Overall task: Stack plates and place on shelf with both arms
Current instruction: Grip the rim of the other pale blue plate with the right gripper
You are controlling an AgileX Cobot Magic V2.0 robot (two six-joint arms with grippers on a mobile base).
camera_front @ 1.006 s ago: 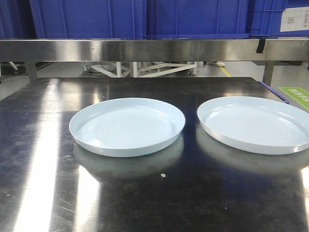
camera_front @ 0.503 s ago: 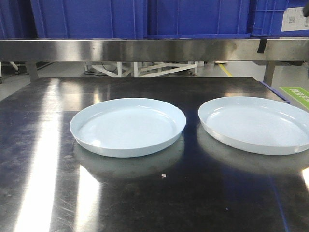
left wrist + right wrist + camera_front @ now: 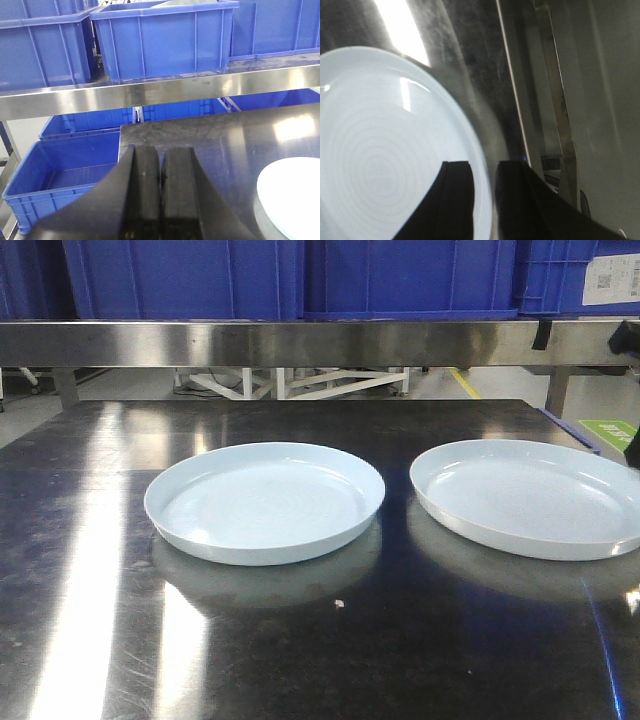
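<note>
The left plate [image 3: 265,502] and right plate [image 3: 528,498] are set apart on the surface [image 3: 320,660]. The left hand [image 3: 160,156] is pressed closed and empty. The right hand [image 3: 485,176] is narrowly parted at the right plate's rim.

A dark, glossy steel counter [image 3: 300,640] fills the front view, with a bright glare streak [image 3: 90,620] at 8 o'clock. At 12 o'clock a stainless shelf [image 3: 300,342] carries blue crates [image 3: 400,275]. Beneath it show pale floor [image 3: 130,385], a white frame [image 3: 320,382] and, toward 1 o'clock, a yellow floor line [image 3: 465,383].
</note>
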